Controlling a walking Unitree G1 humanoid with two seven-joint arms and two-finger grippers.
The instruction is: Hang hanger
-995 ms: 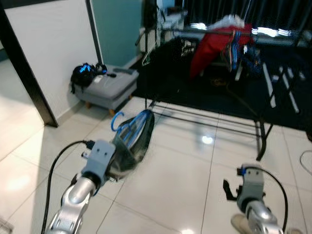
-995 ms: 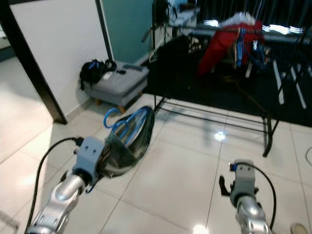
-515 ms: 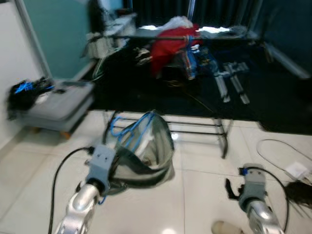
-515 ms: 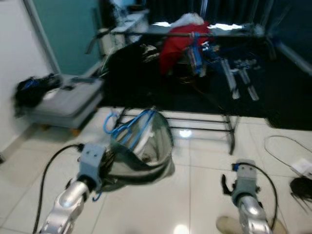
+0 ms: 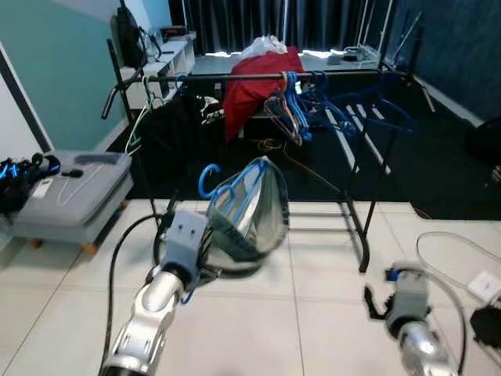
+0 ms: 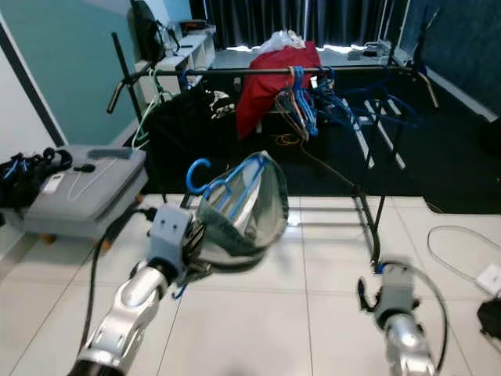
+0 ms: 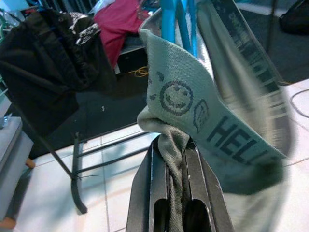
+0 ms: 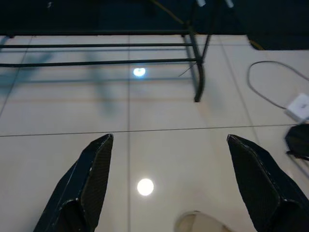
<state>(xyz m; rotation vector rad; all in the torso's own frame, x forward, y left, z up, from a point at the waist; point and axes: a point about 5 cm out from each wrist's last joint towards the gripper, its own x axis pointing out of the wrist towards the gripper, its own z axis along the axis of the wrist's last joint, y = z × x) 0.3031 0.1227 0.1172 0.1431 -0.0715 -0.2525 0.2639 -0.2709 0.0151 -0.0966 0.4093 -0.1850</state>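
Note:
A blue hanger carries a grey-green garment printed with a smiley and letters. My left gripper is shut on a fold of that garment and holds it up in front of the black clothes rack's rail. The hanger's hook points up and left, below the rail. On the rail hang several blue hangers and a black garment; behind the rail lies a red garment. My right gripper is open, low over the tiled floor.
A grey ottoman with a black bag stands at the left by the teal wall. The rack's lower bars run across the floor ahead. A white cable and plug lie at the right, with a dark object.
The camera has swung round, so the rack now stands straight ahead. My left gripper has lifted the hanger and garment higher. The right gripper stays open and low.

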